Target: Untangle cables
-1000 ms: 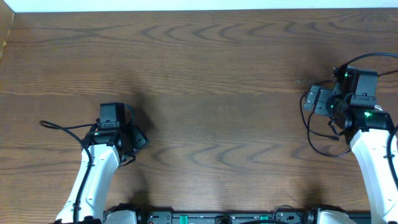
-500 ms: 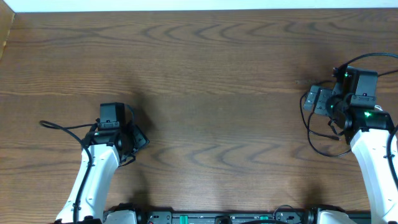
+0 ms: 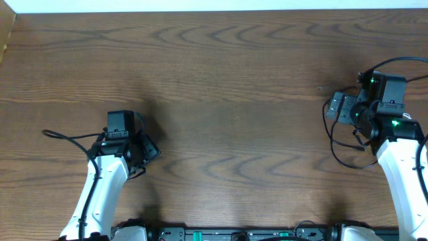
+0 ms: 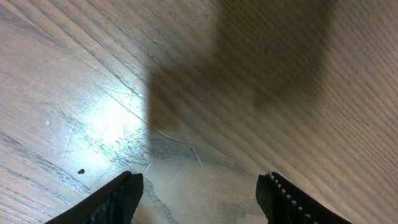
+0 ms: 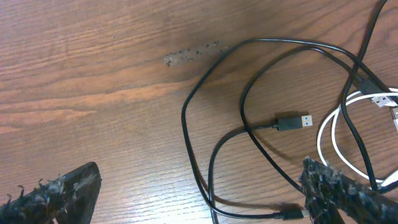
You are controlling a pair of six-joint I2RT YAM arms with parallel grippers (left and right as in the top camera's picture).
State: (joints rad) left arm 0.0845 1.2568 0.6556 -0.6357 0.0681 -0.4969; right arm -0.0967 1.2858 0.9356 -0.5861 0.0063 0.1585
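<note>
The cables lie tangled at the table's right side. In the right wrist view, black cords (image 5: 214, 106) loop over one another, one ending in a USB plug (image 5: 291, 122), and a white cord (image 5: 331, 140) curls at the right edge. My right gripper (image 5: 200, 198) hangs wide open over them, a black loop on the table between its fingers (image 5: 62, 193), which grip nothing. From overhead only black loops (image 3: 345, 151) show beside the right gripper (image 3: 349, 115). My left gripper (image 4: 200, 194) (image 3: 144, 148) stands open over bare wood at the lower left, far from the cords.
The wooden table (image 3: 227, 87) stretches between the two arms. A thicker black arm cable (image 3: 61, 137) trails left of the left arm, and another arcs above the right wrist (image 3: 398, 61). A dark scuff (image 5: 193, 53) marks the wood.
</note>
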